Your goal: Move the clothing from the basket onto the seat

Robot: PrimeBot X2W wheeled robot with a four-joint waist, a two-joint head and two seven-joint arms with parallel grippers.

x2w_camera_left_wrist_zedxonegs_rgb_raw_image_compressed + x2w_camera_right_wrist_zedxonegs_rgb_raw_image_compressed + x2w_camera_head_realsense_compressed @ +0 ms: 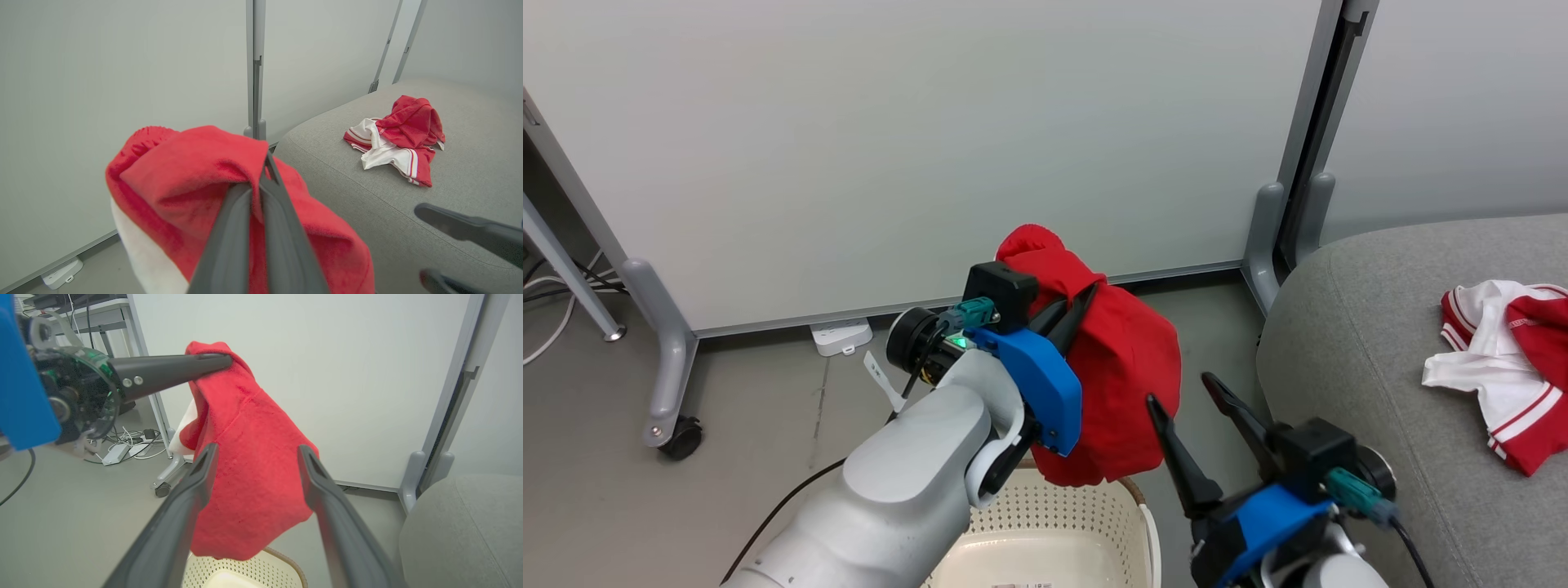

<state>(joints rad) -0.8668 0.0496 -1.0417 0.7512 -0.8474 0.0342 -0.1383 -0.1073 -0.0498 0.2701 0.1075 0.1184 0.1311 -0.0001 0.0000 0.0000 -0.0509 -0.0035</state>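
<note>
A red garment (1127,367) with a white panel hangs over the cream basket (1086,506), with my left gripper (1078,298) shut on its upper fold. In the left wrist view the shut fingertips (265,159) pinch the red cloth (196,175). My right gripper (1179,389) stands open just right of the hanging garment, not touching it. In the right wrist view its fingers (258,448) frame the cloth (253,486) above the basket rim (286,559). Another red-and-white piece of clothing (1503,359) lies crumpled on the grey seat (1356,327) at the right.
White partition panels (931,147) on grey wheeled feet (674,384) stand close behind. A white power strip (840,335) lies on the floor by the panel. Cables and a table leg (161,416) are at the left. The seat's rounded corner (327,163) is near my right arm.
</note>
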